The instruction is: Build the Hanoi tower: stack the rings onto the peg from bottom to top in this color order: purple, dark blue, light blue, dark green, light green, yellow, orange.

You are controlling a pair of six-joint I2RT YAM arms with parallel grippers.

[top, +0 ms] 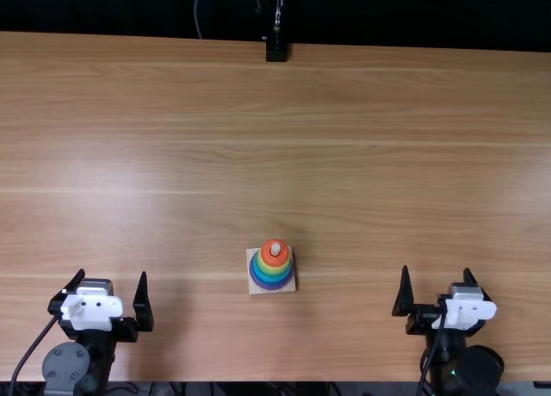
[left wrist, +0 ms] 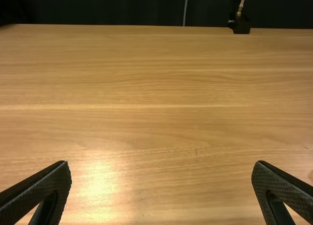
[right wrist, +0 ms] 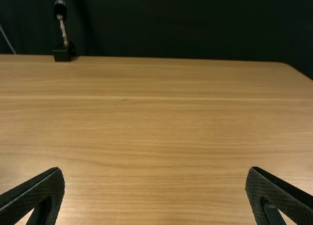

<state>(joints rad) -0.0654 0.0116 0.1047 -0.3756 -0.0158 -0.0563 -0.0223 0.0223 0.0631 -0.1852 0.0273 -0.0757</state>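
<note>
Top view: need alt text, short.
A ring tower stands on a square wooden base on the near half of a light brown table, purple at the bottom, orange on top around the peg. The left gripper and right gripper, both open, sit well apart from it on either side.

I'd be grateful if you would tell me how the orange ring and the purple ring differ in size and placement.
The orange ring is small, while the purple ring is clearly wider. The orange ring sits on top, with the tip of the peg showing through it, whereas the purple ring lies lowest, nearest the square base. Both are around the same peg.
</note>
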